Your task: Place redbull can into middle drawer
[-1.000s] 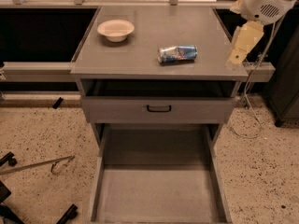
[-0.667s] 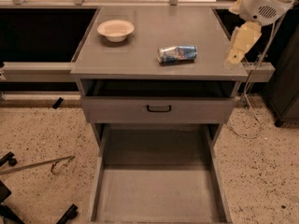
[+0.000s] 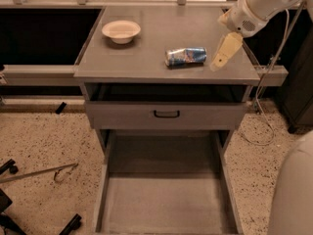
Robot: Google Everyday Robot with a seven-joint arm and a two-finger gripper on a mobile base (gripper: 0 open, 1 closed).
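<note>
The redbull can (image 3: 186, 57) lies on its side on the grey cabinet top (image 3: 146, 58), right of centre. My gripper (image 3: 221, 58) hangs from the white arm (image 3: 254, 9) at the upper right, just right of the can and a little above the top, not touching the can. The middle drawer (image 3: 166, 199) is pulled out wide at the bottom of the view, and its flat grey floor is bare.
A cream round bowl (image 3: 121, 31) stands at the back left of the cabinet top. A shut grey drawer front with a black handle (image 3: 166, 114) sits above the open drawer. A cable (image 3: 259, 111) hangs at the right. Metal parts (image 3: 54, 173) lie on the speckled floor at left.
My gripper has moved left and slightly down, closer to the can. The can, bowl and drawers have not moved.
</note>
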